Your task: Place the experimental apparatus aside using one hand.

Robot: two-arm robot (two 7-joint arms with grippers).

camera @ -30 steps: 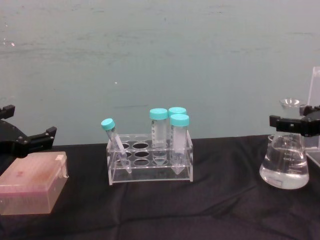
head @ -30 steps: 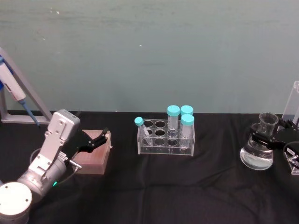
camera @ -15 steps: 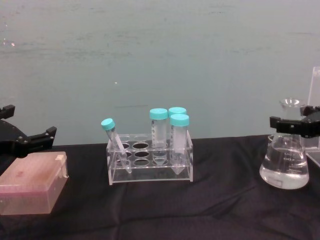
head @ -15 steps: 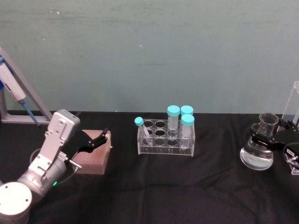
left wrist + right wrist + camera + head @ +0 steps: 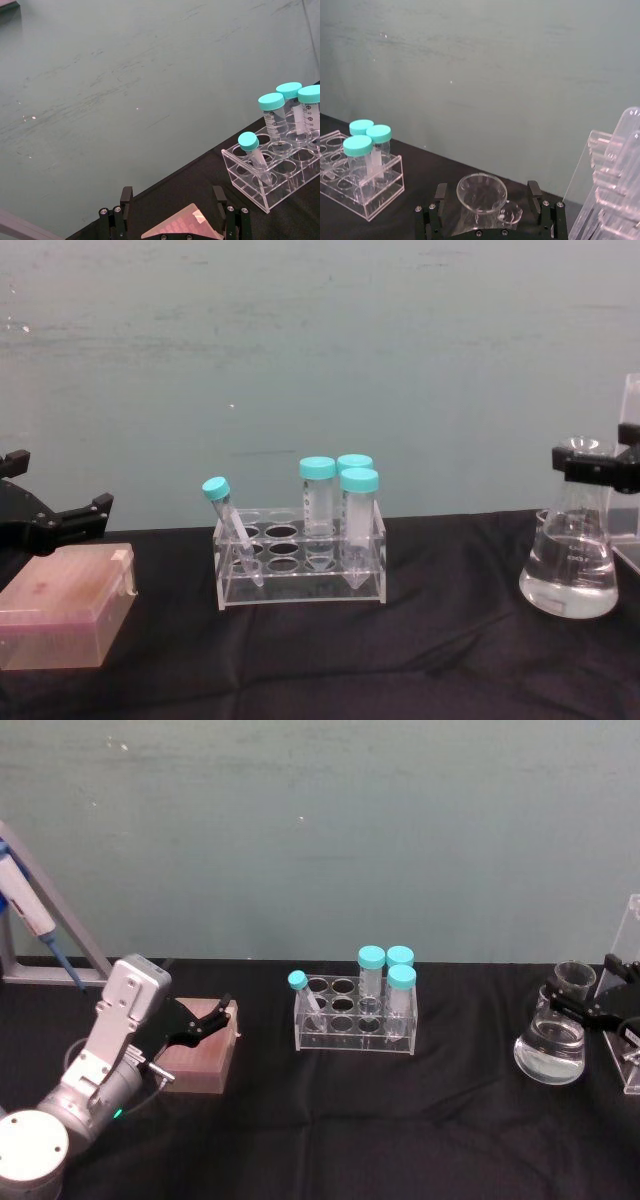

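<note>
**A:** Glass item, one: conical flask [image 5: 549, 1048] with clear liquid, standing upright on the black table [image 5: 400, 1120] at the robot's far right, just beside a clear acrylic stand [image 5: 632, 970]. Where is the right gripper [image 5: 490, 192]?

**B:** At the flask's neck, up by the rim. Fingers [image 5: 440, 192] apart, one on each side of the mouth, with a gap showing in the right wrist view; not clamped, by my reading.

**A:** Axis?

**B:** Vertical. The neck rises between the fingers, so the flask lies straight ahead of the right gripper, and this arm is far the nearer.

**A:** Left gripper [image 5: 205, 1020]?

**B:** Idle at the far left, fingers spread above a pink box [image 5: 65, 605], well apart from the flask.

**A:** Other stock?

**B:** Acrylic tube rack [image 5: 355, 1020] at centre, four teal-capped tubes [image 5: 385, 970]
</note>
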